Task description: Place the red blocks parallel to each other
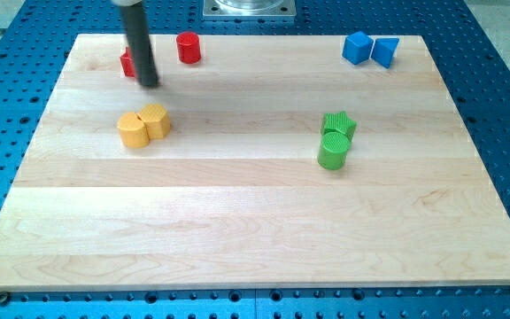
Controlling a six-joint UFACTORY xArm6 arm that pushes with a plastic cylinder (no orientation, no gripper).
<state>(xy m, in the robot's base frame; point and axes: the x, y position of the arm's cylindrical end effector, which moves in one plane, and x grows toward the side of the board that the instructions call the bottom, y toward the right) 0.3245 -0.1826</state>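
My tip (150, 85) rests on the wooden board (255, 230) near its top-left corner. The rod (137, 40) rises from it, dark and straight, and leaves the view at the top edge. It carries no fingers at all, so nothing here is spread, pressed together or pinching; it ends in a blunt end that meets the wood.

Just to the view's left of the rod, and partly hidden behind it, sits one red block (127, 63); its shape cannot be made out, and I cannot tell whether the rod touches it. The red cylinder (189, 48) stands upright on the other side, to the view's right of the rod and slightly nearer the top edge, apart from the rod.

Below my tip, towards the left edge, two yellow blocks (143, 126) lie touching one another, well clear of the tip.

Right of the board's centre, a green star-shaped block (339, 123) and a green cylinder (333, 150) stand touching, the cylinder nearer the bottom edge.

At the top-right corner, a blue cube (356, 47) and a blue triangular block (384, 50) sit side by side, just touching or nearly so.

The board lies on a blue perforated table (503, 106).
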